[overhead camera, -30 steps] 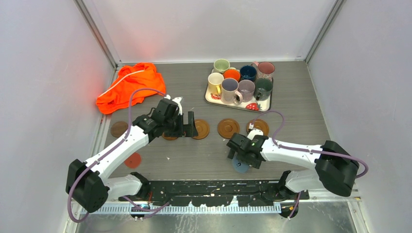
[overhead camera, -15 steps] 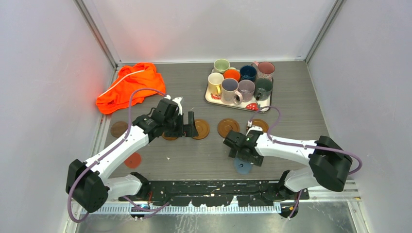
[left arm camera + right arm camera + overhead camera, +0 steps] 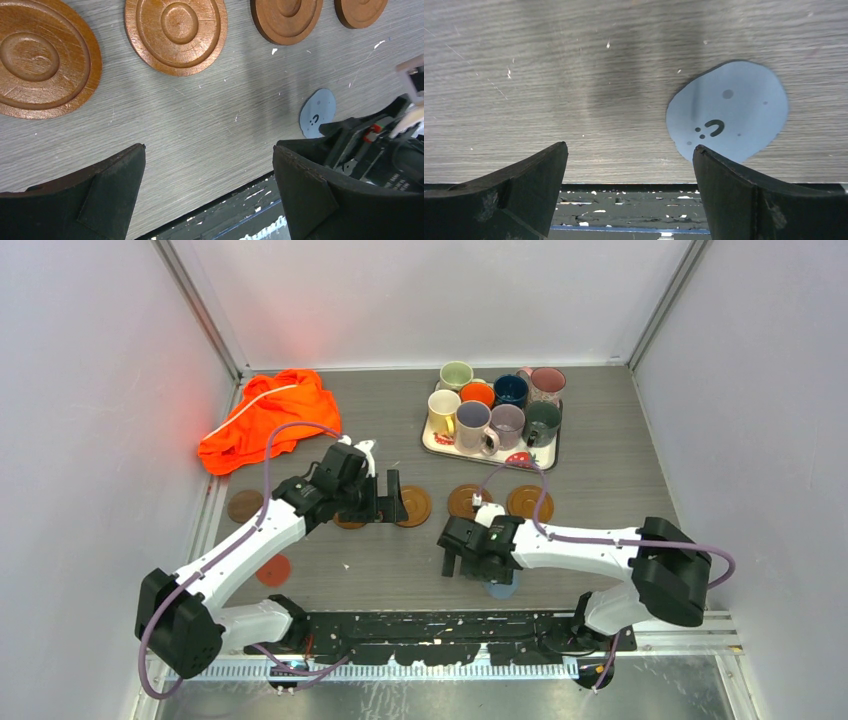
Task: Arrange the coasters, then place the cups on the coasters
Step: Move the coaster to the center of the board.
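Observation:
Several brown wooden coasters (image 3: 468, 502) lie in a row across mid-table, ringed and large in the left wrist view (image 3: 176, 35). A dark brown coaster (image 3: 244, 505) and a red coaster (image 3: 272, 570) lie at the left. The light-blue coaster (image 3: 729, 115) lies flat by the near edge, partly under my right gripper's right finger (image 3: 744, 195). My right gripper (image 3: 465, 568) is open and empty, just left of it. My left gripper (image 3: 385, 508) hangs open and empty over the row's left end. The cups (image 3: 472, 425) stand together on the strawberry tray (image 3: 437, 441).
An orange cloth (image 3: 268, 418) lies bunched at the back left. The black base rail (image 3: 450, 625) runs along the table's near edge, right below both grippers. Grey walls close in the left, right and back sides.
My right arm has swung left along the near edge, uncovering the rightmost wooden coaster. The left arm has not moved.

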### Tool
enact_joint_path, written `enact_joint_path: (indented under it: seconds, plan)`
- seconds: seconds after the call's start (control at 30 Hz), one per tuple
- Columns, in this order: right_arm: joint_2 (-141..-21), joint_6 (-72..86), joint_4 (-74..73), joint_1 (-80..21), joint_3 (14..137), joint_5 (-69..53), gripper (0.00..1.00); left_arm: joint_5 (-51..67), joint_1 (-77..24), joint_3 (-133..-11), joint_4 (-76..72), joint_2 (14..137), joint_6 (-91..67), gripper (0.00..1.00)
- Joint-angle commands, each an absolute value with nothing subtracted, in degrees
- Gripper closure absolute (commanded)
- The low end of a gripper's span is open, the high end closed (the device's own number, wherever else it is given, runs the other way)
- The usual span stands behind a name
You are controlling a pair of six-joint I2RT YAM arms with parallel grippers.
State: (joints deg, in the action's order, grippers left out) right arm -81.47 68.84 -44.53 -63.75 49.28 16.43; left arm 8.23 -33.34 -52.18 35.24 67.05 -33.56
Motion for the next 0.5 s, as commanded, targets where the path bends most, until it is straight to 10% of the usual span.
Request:
enact_joint_path:
  seconds: [0.0,0.47]
  plan:
    - [-82.3,67.8,-37.3,-64.6,48.2,12.3,0.0,9.2,-33.1,-52.7,34.7,65.3,-32.7,0.0]
    - [-86.0,70.6,-35.5,-64.5,44.7,8.2,0.0,8.8,-33.1,-52.4,34.6,65.8,-32.7,0.0]
